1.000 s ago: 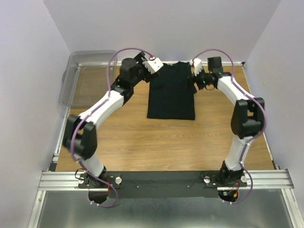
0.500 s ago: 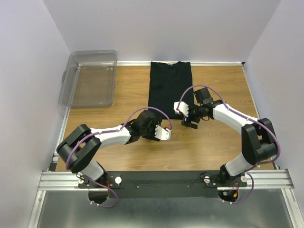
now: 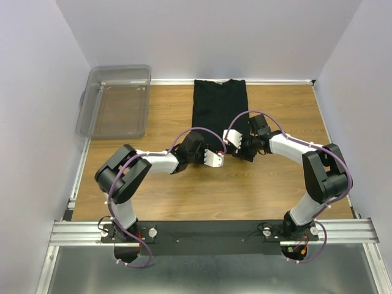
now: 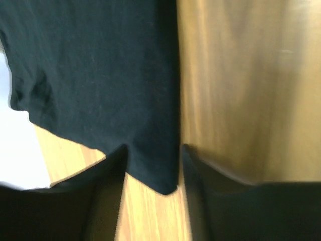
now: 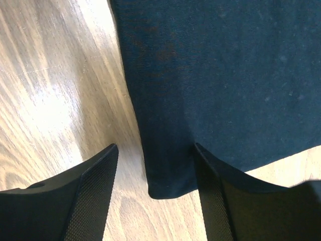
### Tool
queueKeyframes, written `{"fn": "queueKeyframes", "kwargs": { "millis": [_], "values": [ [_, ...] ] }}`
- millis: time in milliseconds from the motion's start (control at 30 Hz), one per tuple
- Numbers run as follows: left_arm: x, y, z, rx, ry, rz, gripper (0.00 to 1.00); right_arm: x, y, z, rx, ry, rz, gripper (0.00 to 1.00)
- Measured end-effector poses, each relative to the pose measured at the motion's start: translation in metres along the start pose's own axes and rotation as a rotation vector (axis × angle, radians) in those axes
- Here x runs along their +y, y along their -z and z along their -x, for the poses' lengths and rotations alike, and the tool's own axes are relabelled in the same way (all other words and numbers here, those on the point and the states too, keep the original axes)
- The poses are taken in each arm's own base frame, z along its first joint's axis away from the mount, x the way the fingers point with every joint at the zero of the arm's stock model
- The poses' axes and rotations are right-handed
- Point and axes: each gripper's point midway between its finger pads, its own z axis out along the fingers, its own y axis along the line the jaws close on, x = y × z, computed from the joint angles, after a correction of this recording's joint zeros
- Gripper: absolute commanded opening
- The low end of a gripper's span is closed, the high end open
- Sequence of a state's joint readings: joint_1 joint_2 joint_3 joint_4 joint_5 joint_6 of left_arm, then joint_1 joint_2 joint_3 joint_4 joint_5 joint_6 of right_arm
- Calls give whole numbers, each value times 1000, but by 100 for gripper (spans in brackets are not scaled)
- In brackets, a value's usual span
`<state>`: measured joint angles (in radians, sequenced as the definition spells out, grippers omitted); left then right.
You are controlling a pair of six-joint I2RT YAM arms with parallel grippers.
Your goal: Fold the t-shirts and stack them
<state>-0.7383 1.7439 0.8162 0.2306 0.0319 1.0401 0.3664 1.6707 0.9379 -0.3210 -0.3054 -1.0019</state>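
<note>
"Left jaws and right jaws both stand apart, nothing pinched yet?"

"Right. Each straddles one near corner of the t-shirt (image 4: 100, 75), with the hem tip between the fingers. Beyond them the folded strip runs away, flat on the counter (image 3: 257, 190). I'd close both together, low, catching every layer, then lift evenly so the fold lands square."

Both arms are coming back from the far end of the t-shirt (image 3: 219, 104). The left end effector (image 4: 153, 160) and the right end effector (image 5: 155, 170) are narrowing around its near corners.
</note>
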Motion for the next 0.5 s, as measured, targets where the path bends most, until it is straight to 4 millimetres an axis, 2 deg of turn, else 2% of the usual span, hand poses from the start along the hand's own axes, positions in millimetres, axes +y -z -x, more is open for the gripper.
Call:
{"fn": "queueKeyframes", "kwargs": {
  "millis": [100,133,167,200,233,333,500],
  "values": [
    [8,-17,-5,18,11,-2,33,-1,-1,0,1,-12,-8,51],
    [11,-19,-5,19,14,1,26,-1,-1,0,2,-18,-9,45],
    [14,-24,-5,23,17,4,21,-1,-2,-1,3,-25,-8,30],
    [15,-26,-6,26,20,4,15,-1,-3,-2,4,-28,-6,23],
    [14,-28,-7,31,23,1,0,0,-4,-3,6,-36,-6,14],
    [12,-28,-8,37,26,-4,0,-1,-6,-3,6,-56,-5,5],
    [1,-17,-3,33,25,-50,0,2,-1,-7,17,-64,26,1]
  ]
}}
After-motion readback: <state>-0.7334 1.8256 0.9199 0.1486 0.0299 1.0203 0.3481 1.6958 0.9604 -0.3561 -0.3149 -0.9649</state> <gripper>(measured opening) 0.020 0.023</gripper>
